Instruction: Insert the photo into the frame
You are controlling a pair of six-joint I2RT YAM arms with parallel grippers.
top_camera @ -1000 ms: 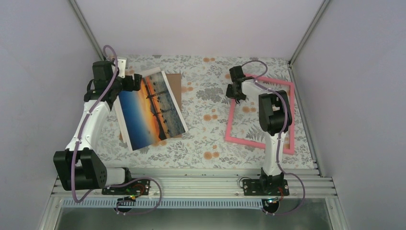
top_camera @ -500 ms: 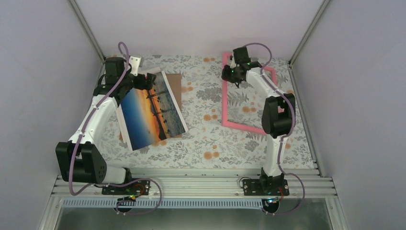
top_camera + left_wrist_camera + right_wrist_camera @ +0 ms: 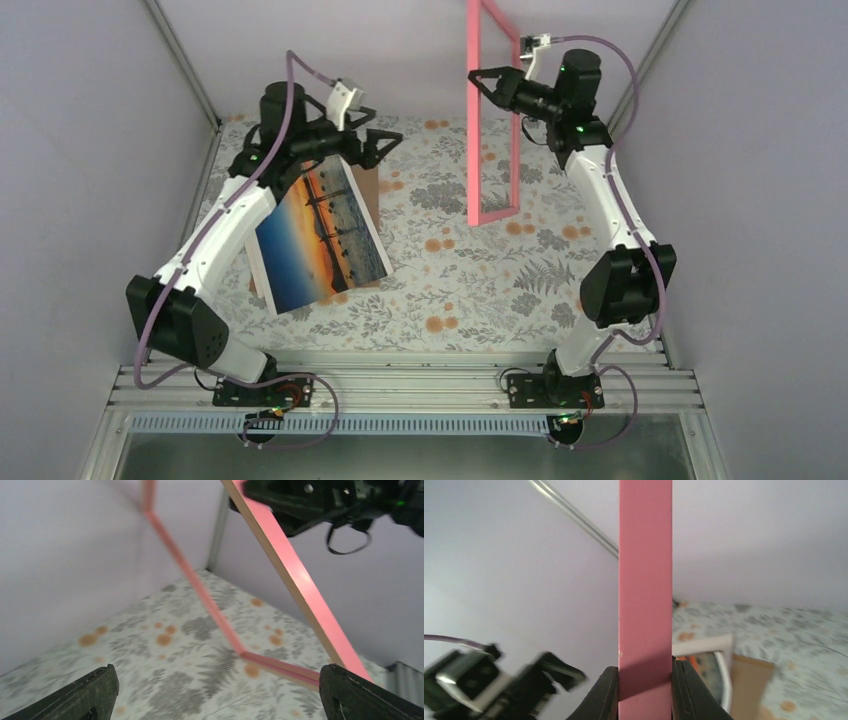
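The photo (image 3: 318, 235), an orange sunset print with a white border, lies flat on the left of the table, partly on a brown cardboard board (image 3: 369, 182). My left gripper (image 3: 385, 143) is open and empty, raised above the photo's far corner and pointing right. In the left wrist view its fingers (image 3: 92, 695) stand wide apart. My right gripper (image 3: 480, 82) is shut on the pink frame (image 3: 470, 160) and holds it upright, high over the table's far middle. The right wrist view shows the frame bar (image 3: 645, 580) clamped between the jaws of the right gripper (image 3: 645, 690).
The floral table cover (image 3: 450, 290) is walled by grey panels at the left, back and right. The frame's lower corner (image 3: 245, 655) hangs above the table. The photo (image 3: 711, 662) and the cardboard (image 3: 751, 685) show behind the frame in the right wrist view.
My right arm has lifted the frame off the table at the right and swung it upright and high. My left gripper has risen from the photo's far edge and moved right. The photo has stayed.
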